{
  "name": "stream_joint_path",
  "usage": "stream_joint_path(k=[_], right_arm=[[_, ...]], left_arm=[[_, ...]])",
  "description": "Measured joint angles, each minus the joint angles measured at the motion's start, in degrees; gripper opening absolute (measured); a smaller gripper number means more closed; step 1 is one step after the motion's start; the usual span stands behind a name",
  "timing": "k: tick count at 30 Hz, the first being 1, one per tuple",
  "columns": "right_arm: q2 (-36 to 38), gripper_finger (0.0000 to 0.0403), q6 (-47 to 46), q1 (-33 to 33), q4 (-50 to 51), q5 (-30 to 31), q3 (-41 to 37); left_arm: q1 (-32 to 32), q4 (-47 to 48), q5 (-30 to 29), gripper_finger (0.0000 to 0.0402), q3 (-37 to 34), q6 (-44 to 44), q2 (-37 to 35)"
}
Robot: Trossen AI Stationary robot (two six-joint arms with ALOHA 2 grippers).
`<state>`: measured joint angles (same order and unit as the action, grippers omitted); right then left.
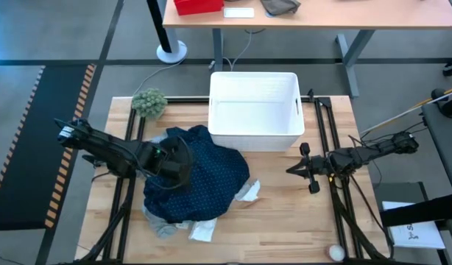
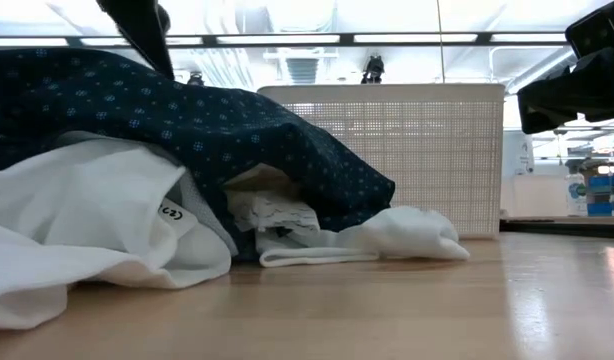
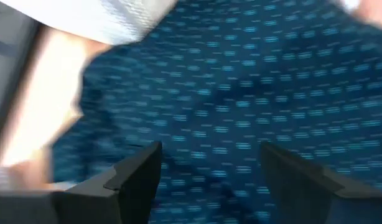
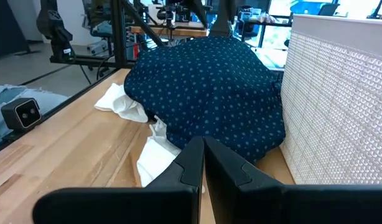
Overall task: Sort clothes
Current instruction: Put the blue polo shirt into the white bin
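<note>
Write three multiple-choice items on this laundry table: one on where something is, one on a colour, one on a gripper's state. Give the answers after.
1. Where does the fuzzy green ball lie?
A. inside the bin
B. on the table, left of the white bin
C. under the right arm

2. What colour is the big dotted garment on top of the pile?
A. navy
B. red
C. yellow

3. How does the right gripper stand?
A. wide open over the bin
B. shut on a sock
C. shut, holding nothing

Answers:
1. B: the high view shows the ball on the wood beside the bin's left corner.
2. A: the cloth is dark blue with small light dots in every view.
3. C: the right wrist view shows its fingers pressed together with nothing between them, while the left gripper stands open over the garment.
</note>
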<state>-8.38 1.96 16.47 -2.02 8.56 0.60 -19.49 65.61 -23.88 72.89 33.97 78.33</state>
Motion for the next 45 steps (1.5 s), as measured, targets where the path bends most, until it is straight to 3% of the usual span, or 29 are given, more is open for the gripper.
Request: stream_joint_path(k=[8,15,19,25,31,45], right_arm=[[-0.02,0.0000,0.01,-0.02,0.00,0.02,0.00],[-0.02,0.0000,0.09,-0.02,0.02,0.02,0.00],[-0.02,0.0000,0.08,-0.01,0.01,0.02,-0.01],[-0.02,0.0000,0.07,0.00,0.00,0.02,-0.02],[-0.02,0.0000,0.00,-0.01,0.02,0.01,-0.01],[-0.01,0.0000,0.01,-0.01,0.01,0.02,0.00]], left_arm=[[0.84,-10.10,4.95,0.0252,-11.41,8.86,-5.51],[1.17,-11.28,3.65,0.0216,-14.18,11.80,-6.06],[1.23,-11.17,3.13,0.0158,-14.06,11.12,-6.06],[1.23,-11.17,2.82,0.0014,-13.86,7.04,-6.13],[1.23,-12.61,1.92,0.0002,-13.86,6.58,-9.19],[1.23,-27.20,-5.25,0.0000,-13.78,-2.21,-23.12]])
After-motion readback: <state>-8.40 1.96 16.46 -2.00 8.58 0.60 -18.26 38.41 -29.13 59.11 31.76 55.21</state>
